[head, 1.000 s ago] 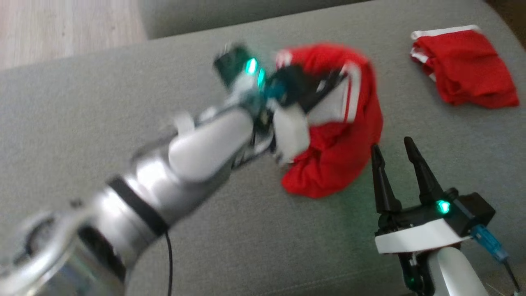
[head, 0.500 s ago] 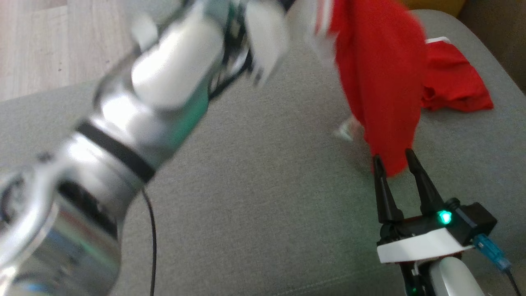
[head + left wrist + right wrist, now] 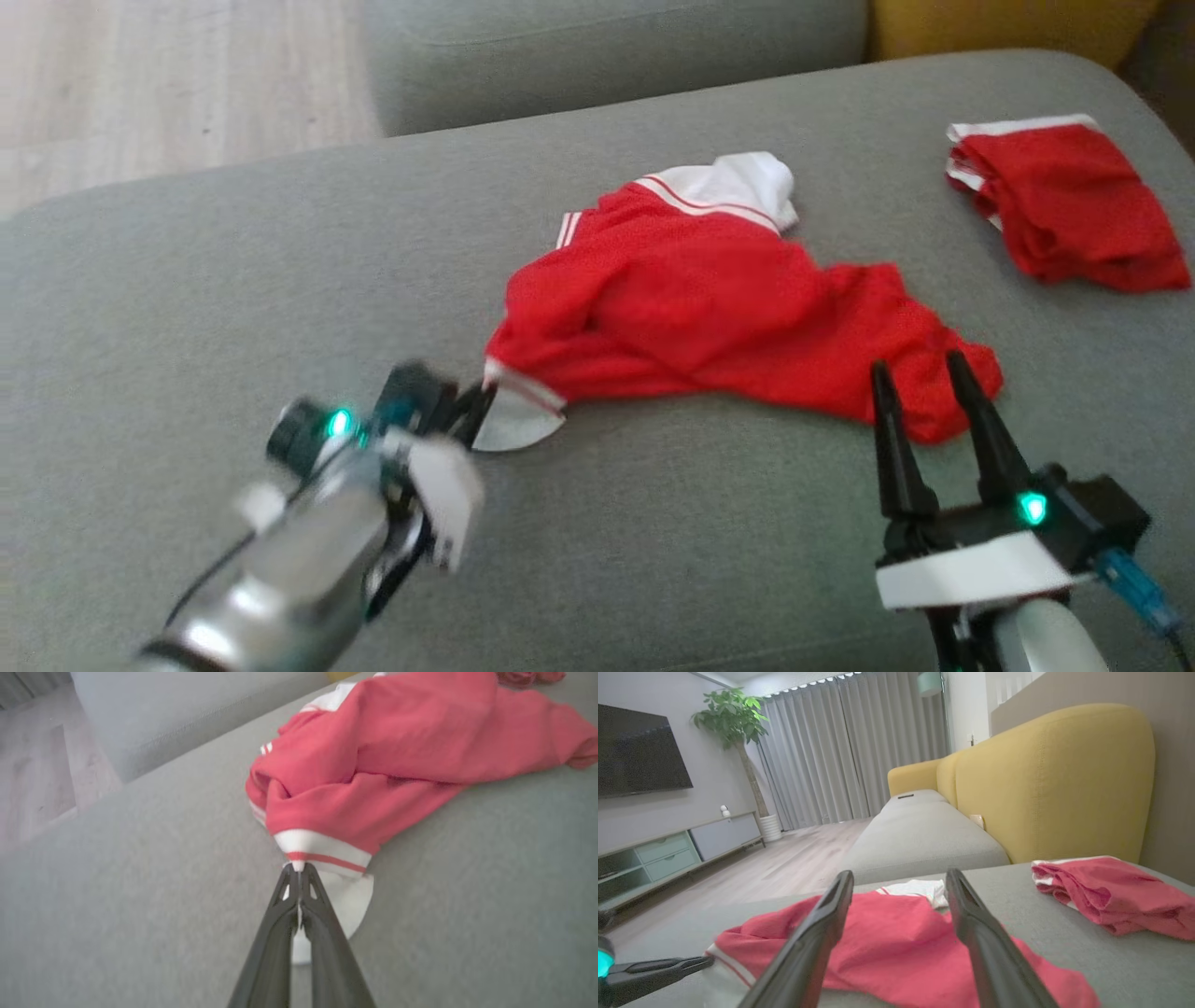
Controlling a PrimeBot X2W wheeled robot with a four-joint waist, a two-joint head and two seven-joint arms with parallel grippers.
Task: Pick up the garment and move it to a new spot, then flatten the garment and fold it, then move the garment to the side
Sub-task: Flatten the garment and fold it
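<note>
The red garment [image 3: 709, 317] was laid crumpled on the grey cushion [image 3: 187, 299], long axis running left to right, its striped cuff [image 3: 322, 854] pinched in the closed left gripper [image 3: 481, 411]. The right gripper [image 3: 920, 369] was held agape, empty.

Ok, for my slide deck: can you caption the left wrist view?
Left claw shut on the white striped edge of a red garment lying crumpled on the grey sofa cushion.

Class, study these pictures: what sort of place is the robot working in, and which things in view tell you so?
Most likely a home living room: the work surface is a grey sofa seat with a yellow backrest, and there is a television on the wall and a potted plant beside long curtains.
</note>
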